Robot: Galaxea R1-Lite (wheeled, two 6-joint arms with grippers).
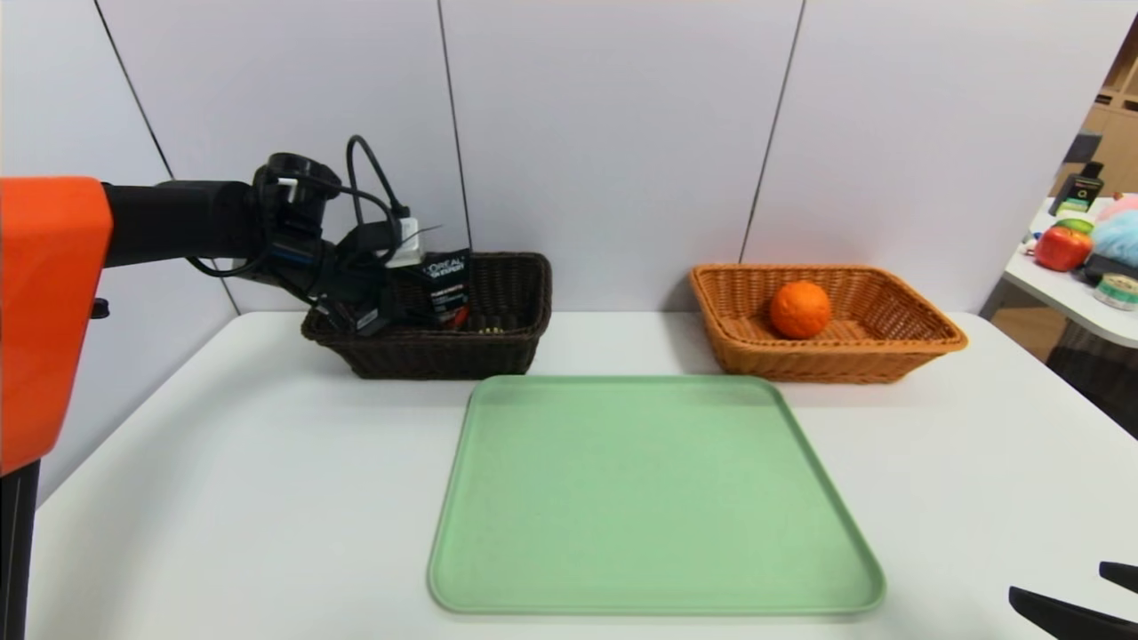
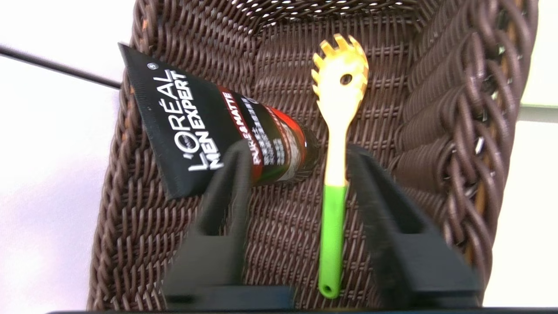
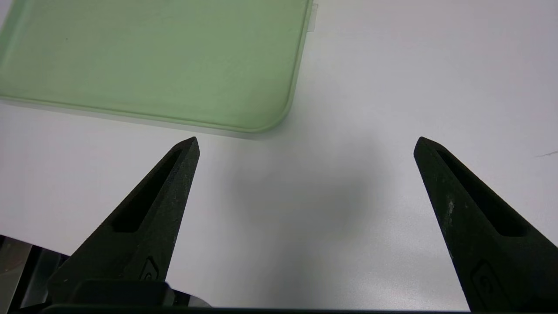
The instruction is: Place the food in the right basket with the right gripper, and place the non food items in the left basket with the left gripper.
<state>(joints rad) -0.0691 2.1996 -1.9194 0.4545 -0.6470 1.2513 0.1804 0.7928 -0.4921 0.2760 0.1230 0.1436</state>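
Our left gripper [image 2: 296, 150]: fingers parted, grasping nothing, over dark basket [image 1: 436, 356]. Inside it, black tube [image 2: 192, 122] leaning on wall, utensil [image 2: 333, 235] lying flat beside it. Our right gripper [image 3: 307, 146] idle, fingers wide, above table [image 3: 370, 65] near tray [image 1: 658, 498]. Orange [image 1: 800, 310] in tan basket [image 1: 827, 360].

- The tube [image 2: 196, 126] and the utensil [image 2: 335, 174] are lying beside each other in the left basket [image 1: 436, 356].
- The fruit [image 1: 800, 310] is sitting in the right basket [image 1: 836, 363].
- Both baskets are standing behind the tray [image 1: 658, 498], on the table [image 1: 240, 498].
- The left gripper [image 2: 296, 152] is hovering over the left basket.
- The right gripper [image 3: 307, 146] is waiting above the table, near the tray's front right corner.
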